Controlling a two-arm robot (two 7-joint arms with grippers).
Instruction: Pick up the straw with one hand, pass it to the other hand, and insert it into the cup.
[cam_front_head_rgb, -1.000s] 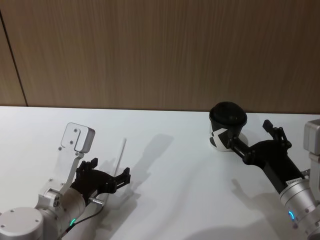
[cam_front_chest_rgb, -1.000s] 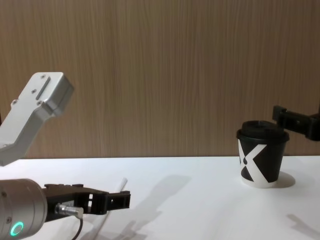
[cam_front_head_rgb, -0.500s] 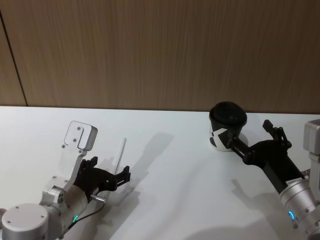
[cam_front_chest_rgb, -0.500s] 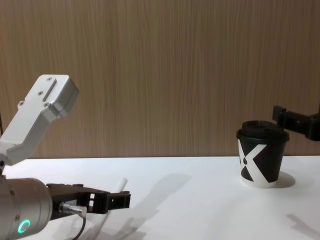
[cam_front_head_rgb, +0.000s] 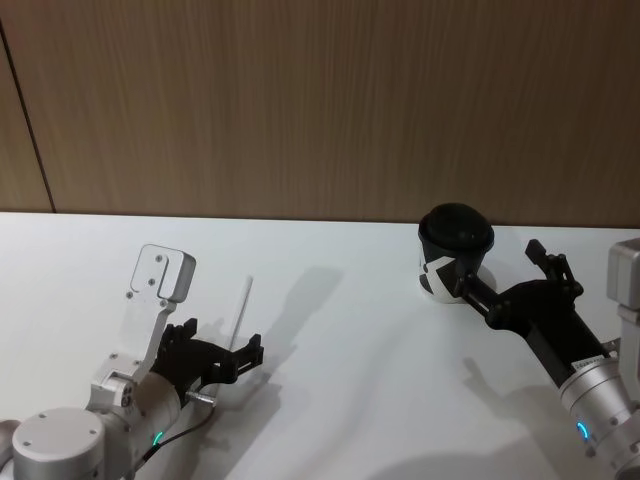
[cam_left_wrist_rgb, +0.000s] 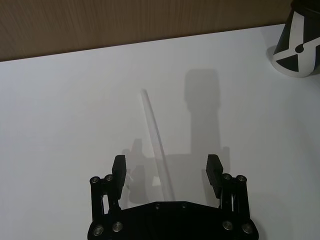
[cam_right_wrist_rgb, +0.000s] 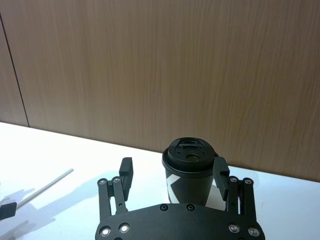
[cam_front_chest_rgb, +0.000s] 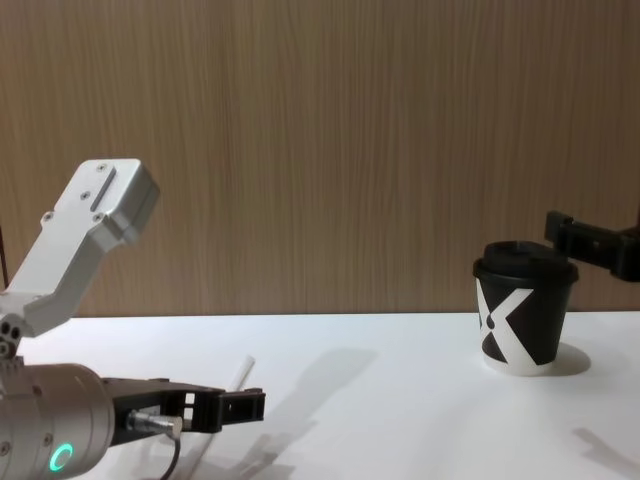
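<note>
The straw (cam_front_head_rgb: 242, 308) is a thin white tube lying flat on the white table (cam_front_head_rgb: 350, 400) at the left. My left gripper (cam_front_head_rgb: 220, 338), on the silver arm with the green light, is low over the straw's near end. It is open, with one finger on each side of the straw (cam_left_wrist_rgb: 156, 140) in the left wrist view (cam_left_wrist_rgb: 166, 162). The cup (cam_front_head_rgb: 455, 240), black with a lid and a white X (cam_front_chest_rgb: 505, 312), stands at the right. My right gripper (cam_front_head_rgb: 497, 266) is open just short of the cup (cam_right_wrist_rgb: 192, 186), pointing at it.
A brown wood-panel wall (cam_front_head_rgb: 320, 100) runs along the table's far edge. The stretch of table between the straw and the cup is bare white surface. The left arm's silver bracket (cam_front_chest_rgb: 100, 215) rises above that gripper.
The left arm's silver bracket has shifted a little to the right and the gripper has sunk slightly over the straw. The straw, the cup and the right gripper have not moved.
</note>
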